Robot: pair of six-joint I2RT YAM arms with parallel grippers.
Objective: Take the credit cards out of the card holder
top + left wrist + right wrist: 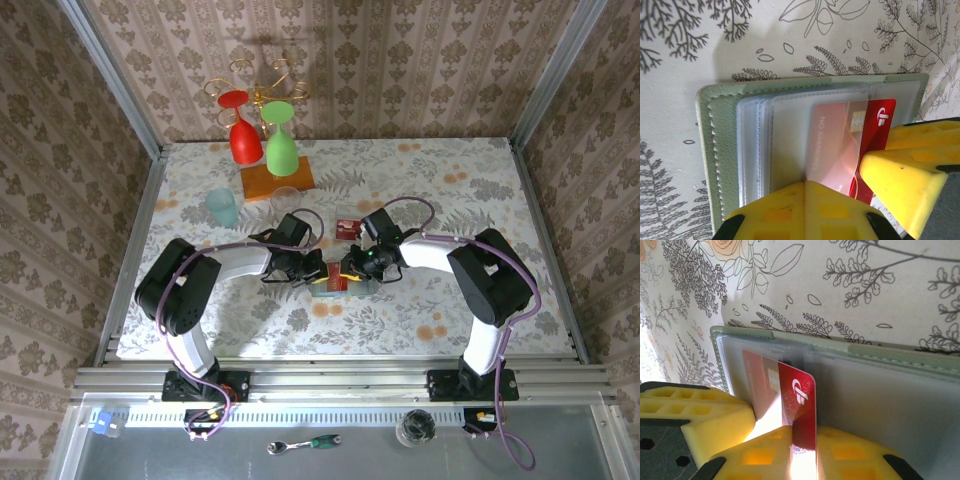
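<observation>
R end effector (775, 429) nearly closed, pads closing around the red credit card (802, 402) but not yet gripping it. Card's logo end is clear of the clear sleeve (790, 135), the rest is under the plastic. L end effector (306, 270) fully closed, tip down on the card holder (715, 150) at the sleeve edge; we can't tell if it's pinching anything. Holder lies open on the worktop (450, 180), approx midway btw left and right edges, closer to near edge than far. We also see a small red flat item (347, 229), prob. another card, just beyond the holder toward the far edge.
</observation>
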